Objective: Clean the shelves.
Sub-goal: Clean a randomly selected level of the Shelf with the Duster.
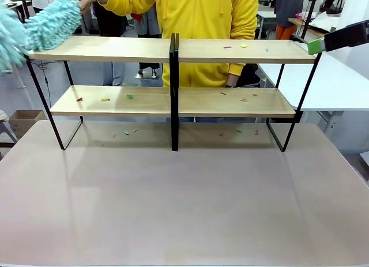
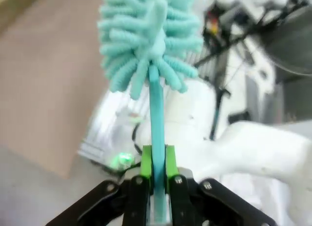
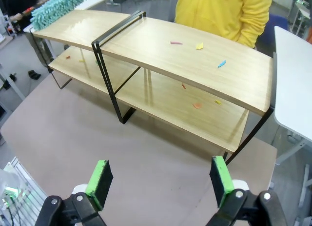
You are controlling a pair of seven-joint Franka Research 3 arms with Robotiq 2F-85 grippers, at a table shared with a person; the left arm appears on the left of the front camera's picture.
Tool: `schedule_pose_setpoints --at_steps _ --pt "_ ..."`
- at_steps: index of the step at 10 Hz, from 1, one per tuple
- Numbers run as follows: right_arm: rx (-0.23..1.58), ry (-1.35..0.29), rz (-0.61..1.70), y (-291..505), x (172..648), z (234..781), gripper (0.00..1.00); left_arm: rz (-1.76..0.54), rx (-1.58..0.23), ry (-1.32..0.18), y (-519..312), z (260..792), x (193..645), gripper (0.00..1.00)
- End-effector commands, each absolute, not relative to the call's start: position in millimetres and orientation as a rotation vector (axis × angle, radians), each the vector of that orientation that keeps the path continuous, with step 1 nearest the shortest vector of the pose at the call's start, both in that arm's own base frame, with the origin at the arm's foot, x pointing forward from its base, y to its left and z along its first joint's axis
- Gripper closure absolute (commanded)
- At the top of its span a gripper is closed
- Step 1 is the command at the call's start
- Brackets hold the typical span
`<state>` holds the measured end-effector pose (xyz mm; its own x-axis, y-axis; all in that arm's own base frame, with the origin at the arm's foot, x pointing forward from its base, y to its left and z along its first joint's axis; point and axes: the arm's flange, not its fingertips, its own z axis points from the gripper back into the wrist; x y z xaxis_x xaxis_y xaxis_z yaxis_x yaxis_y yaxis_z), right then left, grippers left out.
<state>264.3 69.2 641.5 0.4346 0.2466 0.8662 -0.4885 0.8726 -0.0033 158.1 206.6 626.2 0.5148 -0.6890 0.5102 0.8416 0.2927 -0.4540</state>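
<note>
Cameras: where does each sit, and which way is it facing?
Front view: fixed on the robot's side, facing across the shelves at the person; right pincer upper right.
Left wrist view: looks along the left pincer, shut on the duster.
Right wrist view: looks down at the shelves past the open right pincer.
Shared: front and right wrist views show the shelves.
</note>
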Motion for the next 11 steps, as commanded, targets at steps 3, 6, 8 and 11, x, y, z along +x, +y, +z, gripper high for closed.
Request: schedule_pose_setpoints --at_steps 3,6,8,11 --pt "0.270 -1.025 0.461 68.0 264.9 641.8 0.00 -1.292 -0.577 0.001 140.2 634.8 180.5 0.88" --pt "0.270 -1.025 0.461 68.0 264.9 641.8 0.00 -1.238 -0.576 0.022 139.5 633.6 187.5 0.88" --pt "0.270 -1.025 0.461 68.0 264.9 641.8 0.00 -1.258 -0.574 0.040 126.5 631.4 191.0 0.88" --pt "0.270 -1.025 0.461 68.0 264.9 641.8 0.00 -0.860 -0.758 -0.011 96.6 665.5 211.3 0.88"
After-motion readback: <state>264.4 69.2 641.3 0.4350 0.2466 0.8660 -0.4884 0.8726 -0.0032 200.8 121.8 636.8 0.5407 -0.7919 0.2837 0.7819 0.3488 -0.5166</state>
